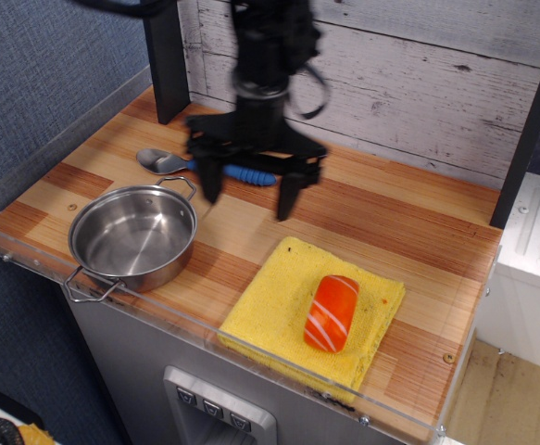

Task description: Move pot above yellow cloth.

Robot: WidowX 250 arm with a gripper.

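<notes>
The small steel pot point(133, 237) with two wire loop handles sits upright at the table's front left. The square yellow cloth point(281, 301) lies at the front centre-right. My black gripper point(248, 197) hangs open and empty above the table, just right of the pot and behind the cloth's far corner. Its two fingers point down and are spread wide. It touches neither the pot nor the cloth.
An orange-and-white striped sushi toy point(331, 312) lies on the cloth. A blue-handled metal spoon point(172, 164) lies behind the pot, partly hidden by the gripper. A clear plastic rim point(186, 320) runs along the table's front edge. A dark post point(166, 57) stands at the back left.
</notes>
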